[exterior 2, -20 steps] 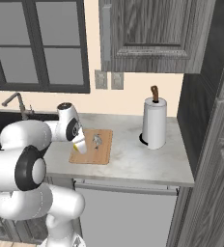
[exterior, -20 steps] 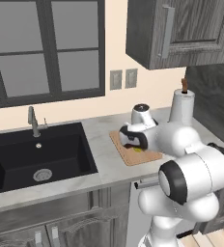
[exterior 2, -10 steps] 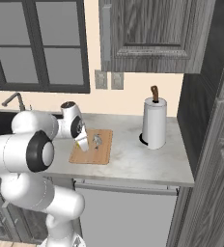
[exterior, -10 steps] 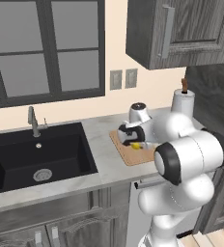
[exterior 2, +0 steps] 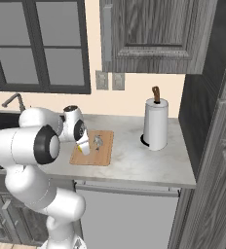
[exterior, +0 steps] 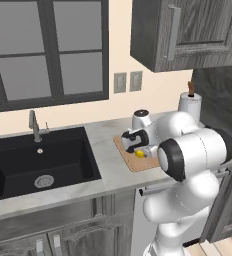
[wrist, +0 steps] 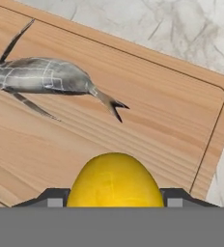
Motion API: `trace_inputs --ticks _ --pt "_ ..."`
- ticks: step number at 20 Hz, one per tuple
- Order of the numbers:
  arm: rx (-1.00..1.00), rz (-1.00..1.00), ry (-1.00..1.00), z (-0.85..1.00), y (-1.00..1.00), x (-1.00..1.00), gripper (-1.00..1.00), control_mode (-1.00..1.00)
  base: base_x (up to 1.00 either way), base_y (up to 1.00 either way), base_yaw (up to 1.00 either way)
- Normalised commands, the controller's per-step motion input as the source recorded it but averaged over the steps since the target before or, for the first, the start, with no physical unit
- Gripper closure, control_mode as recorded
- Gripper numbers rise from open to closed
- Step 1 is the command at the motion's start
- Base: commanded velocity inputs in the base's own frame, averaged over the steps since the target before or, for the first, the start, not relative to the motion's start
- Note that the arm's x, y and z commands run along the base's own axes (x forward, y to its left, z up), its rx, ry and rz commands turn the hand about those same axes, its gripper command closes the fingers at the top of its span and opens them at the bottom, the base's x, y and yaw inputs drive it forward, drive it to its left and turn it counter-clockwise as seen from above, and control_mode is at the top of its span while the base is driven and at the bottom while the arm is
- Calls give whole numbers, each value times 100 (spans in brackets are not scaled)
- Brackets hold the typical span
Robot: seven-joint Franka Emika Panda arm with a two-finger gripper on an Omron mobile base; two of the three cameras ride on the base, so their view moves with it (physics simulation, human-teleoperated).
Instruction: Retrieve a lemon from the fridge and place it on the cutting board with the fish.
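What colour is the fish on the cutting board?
Silvery grey with darker fins, clearest in the hand view: fish.

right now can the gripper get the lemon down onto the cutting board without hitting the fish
Probably yes: the gripper holds the lemon over bare cutting board, and the fish lies off to one side.

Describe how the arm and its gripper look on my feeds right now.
The arm is glossy white, built of rounded bulbous links with dark, near-black discs at the joints. The gripper has two small dark grey finger tips. No cables are visible.

Fish (wrist: 41, 75) on cutting board (wrist: 172, 125), lemon in gripper
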Motion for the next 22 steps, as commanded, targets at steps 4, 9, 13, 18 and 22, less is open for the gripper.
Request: trace_inputs --ticks 4,9,13,18,22 --pt "0 0 0 -6 0 0 100 -100 0 0 0" --pt "0 0 0 -3 0 1 100 -100 0 0 0" --pt "0 0 0 -6 0 2 -100 -100 0 0 0" --pt "0 0 0 -3 0 3 -100 -100 0 0 0" --pt "0 0 0 0 0 1 -100 -100 0 0 0"
